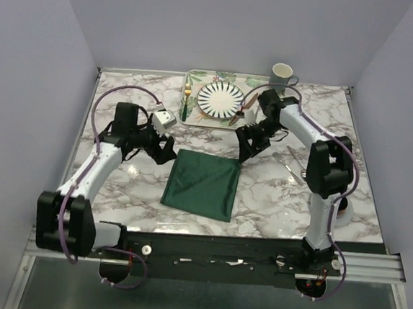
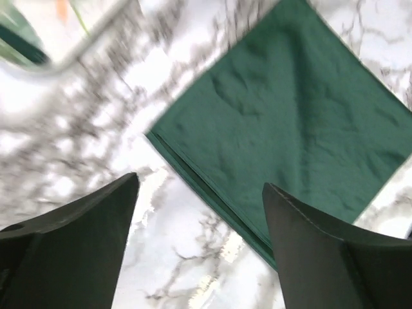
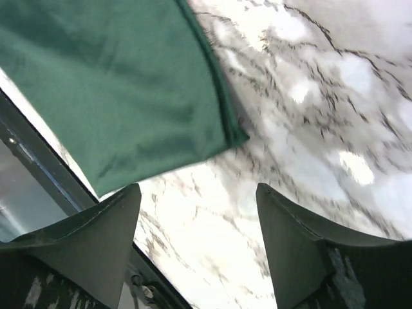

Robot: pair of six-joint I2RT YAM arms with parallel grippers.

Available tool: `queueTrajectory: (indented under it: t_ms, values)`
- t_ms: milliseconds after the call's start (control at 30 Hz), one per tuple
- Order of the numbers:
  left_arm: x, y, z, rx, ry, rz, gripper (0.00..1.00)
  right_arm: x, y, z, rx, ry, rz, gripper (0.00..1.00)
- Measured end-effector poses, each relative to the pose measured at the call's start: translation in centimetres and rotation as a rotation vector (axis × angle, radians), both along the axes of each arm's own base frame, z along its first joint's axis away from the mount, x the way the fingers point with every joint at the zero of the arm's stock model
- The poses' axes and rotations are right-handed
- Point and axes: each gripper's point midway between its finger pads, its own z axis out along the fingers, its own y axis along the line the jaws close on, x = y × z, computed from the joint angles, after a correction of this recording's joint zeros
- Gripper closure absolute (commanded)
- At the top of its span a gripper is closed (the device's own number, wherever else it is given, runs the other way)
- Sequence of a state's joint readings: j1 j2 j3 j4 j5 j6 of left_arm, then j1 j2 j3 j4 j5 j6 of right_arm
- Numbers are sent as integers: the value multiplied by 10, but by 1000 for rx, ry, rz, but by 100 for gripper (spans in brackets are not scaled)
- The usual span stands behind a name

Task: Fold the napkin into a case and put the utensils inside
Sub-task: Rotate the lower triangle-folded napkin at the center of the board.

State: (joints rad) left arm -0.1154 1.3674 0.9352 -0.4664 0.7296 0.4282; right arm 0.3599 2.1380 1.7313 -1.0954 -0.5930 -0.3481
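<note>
The dark green napkin (image 1: 202,184) lies folded into a layered square on the marble table. My left gripper (image 1: 165,149) hovers open just off its far left corner. In the left wrist view the napkin (image 2: 290,116) sits ahead of the open, empty left gripper (image 2: 199,187). My right gripper (image 1: 247,147) is open just off the napkin's far right corner. In the right wrist view the napkin (image 3: 116,84) lies up and left of the right gripper (image 3: 198,190). A gold fork (image 1: 187,95) lies on the tray and a copper-brown knife (image 1: 237,116) at the plate's edge. A thin silver utensil (image 1: 292,162) lies on the table to the right.
A leaf-patterned tray (image 1: 192,117) at the back holds a striped plate (image 1: 221,99). A grey mug (image 1: 282,76) stands at the back right. The table's near edge and black rail (image 3: 38,161) show in the right wrist view. The tray's corner (image 2: 38,38) shows in the left wrist view.
</note>
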Motion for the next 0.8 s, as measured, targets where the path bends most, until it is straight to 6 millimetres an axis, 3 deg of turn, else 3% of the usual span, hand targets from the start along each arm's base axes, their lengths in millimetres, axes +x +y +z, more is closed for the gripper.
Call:
queueTrajectory:
  t_ms: [67, 133, 200, 300, 400, 500, 567, 700, 800]
  values:
    - [2, 1, 26, -9, -150, -6, 1, 0, -4, 17, 2, -59, 9, 11]
    - [3, 1, 61, -10, -333, -25, 1, 1, -7, 49, 24, -161, 9, 0]
    - [6, -1, 94, -21, -474, -33, 1, 6, -10, 90, 54, -328, -3, 0]
    - [14, -6, 119, -50, -539, -12, 1, 21, -14, 143, 95, -567, -54, 0]
    - [29, -13, 127, -87, -482, 16, 1, 45, -9, 177, 127, -675, -97, 0]
    - [52, -17, 128, -115, -384, 63, 1, 69, 0, 174, 152, -650, -95, 1]
    - [57, -18, 114, -120, -304, 95, 1, 78, 4, 147, 161, -560, -100, 3]
    - [45, -25, 78, -108, -160, 103, 6, 39, -7, 83, 141, -291, -155, 11]
    - [34, -31, 49, -90, -59, 89, 12, 9, -11, 51, 136, -116, -228, 19]
